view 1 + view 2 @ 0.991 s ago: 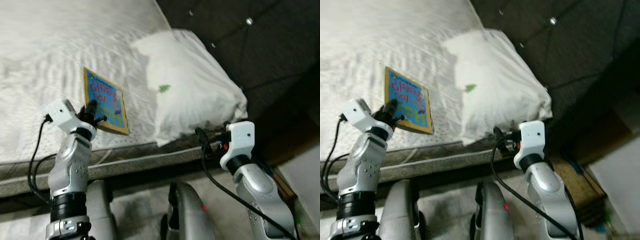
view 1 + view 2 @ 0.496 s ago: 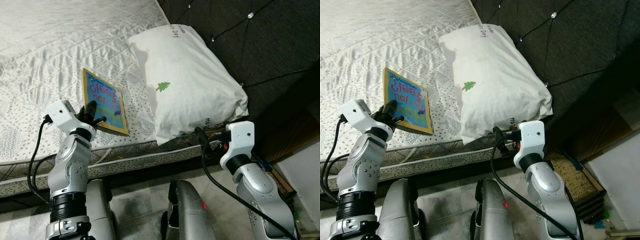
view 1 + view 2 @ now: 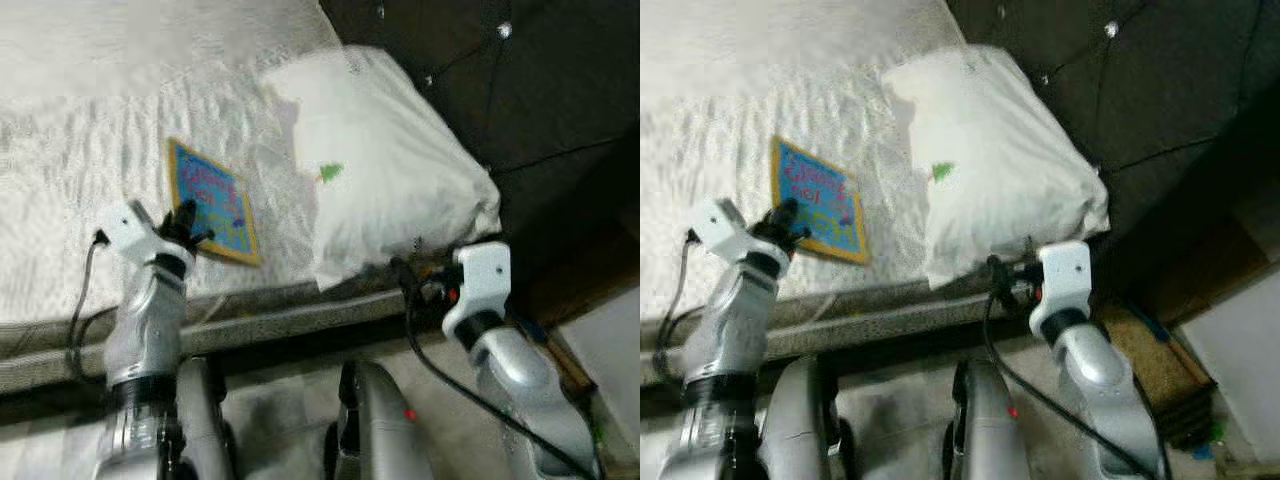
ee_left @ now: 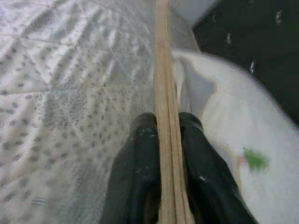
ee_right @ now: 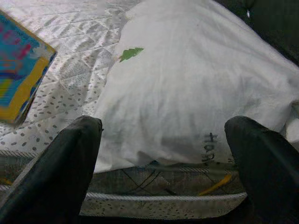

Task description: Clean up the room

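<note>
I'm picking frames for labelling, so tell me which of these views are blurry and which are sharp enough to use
Left eye and right eye views: motion-blurred, the book title unreadable and the pillow soft-edged. Left wrist view: fairly sharp on the left gripper clamping the book edge. Right wrist view: pillow clear, the right gripper fingers near and soft.

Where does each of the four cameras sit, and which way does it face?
Left eye: head, looking down at the bed, book and pillow; both silver arms show.
Right eye: beside it, same scene.
Left wrist: along the left claw, shut on the book's edge.
Right wrist: along the open right claw, facing the pillow.
Shared: the wrist views both catch the pillow's green tree.
</note>
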`<state>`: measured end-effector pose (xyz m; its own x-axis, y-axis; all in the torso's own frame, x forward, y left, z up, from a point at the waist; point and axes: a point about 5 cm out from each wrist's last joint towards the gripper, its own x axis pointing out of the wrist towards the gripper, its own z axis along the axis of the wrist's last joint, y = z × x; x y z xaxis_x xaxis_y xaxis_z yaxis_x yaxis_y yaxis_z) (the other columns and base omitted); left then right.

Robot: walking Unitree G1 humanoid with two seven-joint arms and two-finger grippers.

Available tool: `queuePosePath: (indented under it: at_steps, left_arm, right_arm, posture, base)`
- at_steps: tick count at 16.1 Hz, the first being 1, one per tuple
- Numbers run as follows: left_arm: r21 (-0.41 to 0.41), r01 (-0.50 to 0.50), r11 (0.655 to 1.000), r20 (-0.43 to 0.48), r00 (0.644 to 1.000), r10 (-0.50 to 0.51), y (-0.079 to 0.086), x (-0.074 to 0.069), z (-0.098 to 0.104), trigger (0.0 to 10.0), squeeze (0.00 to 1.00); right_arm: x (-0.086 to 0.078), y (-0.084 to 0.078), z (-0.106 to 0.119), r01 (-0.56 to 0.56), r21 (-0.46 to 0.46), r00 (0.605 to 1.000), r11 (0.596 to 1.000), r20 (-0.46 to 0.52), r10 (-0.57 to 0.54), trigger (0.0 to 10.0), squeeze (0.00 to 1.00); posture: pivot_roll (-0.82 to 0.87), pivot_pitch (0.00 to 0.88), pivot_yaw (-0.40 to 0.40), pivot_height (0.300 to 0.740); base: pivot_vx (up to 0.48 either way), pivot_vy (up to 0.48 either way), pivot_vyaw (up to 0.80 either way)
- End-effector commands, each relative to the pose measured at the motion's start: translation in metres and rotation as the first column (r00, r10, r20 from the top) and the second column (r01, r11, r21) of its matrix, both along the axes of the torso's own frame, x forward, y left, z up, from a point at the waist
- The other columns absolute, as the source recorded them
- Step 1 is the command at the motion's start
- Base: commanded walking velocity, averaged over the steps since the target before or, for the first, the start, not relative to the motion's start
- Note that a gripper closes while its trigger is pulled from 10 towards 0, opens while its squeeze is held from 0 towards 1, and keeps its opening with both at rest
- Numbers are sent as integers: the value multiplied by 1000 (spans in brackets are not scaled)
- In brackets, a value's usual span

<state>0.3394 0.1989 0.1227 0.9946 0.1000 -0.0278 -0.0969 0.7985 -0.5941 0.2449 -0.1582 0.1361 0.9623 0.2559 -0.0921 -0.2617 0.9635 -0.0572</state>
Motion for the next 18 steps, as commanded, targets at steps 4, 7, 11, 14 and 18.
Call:
queuePosePath:
  at_steps: [4, 7, 11, 14, 18]
  left_arm:
    - [-53, -14, 999, 89, 996, 19, 5, 8, 9, 10000, 0]
    - [-101, 22, 995, 99, 995, -11, 3, 18, 6, 10000, 0]
    - [-124, 60, 990, 96, 994, -48, -2, 25, 3, 10000, 0]
    - [-155, 87, 984, 102, 992, -71, -10, 29, -1, 10000, 0]
    - [-198, 82, 977, 101, 993, -63, -9, 33, -3, 10000, 0]
  right_arm:
    - [7, -1, 1, 0, 2, 1000, 1000, 25, 0, 10000, 0]
    - [4, 2, 1, -9, 17, 1000, 1000, 29, 8, 10000, 0]
    - [-5, -3, 4, -8, 13, 1000, 1000, 26, 7, 10000, 0]
    - [-17, -12, 9, -6, -13, 1000, 1000, 9, 6, 10000, 0]
    - [-32, -16, 14, -21, -19, 1000, 1000, -12, 21, 10000, 0]
  posture:
    - [-194, 125, -107, 577]
    - [-202, 134, -101, 554]
    - [-237, 171, -109, 514]
    - [-281, 211, -124, 514]
    - [-318, 248, -138, 514]
  base:
    - [0, 0, 0]
    - [0, 0, 0]
    - [0, 0, 0]
    - [0, 0, 0]
    - [0, 0, 0]
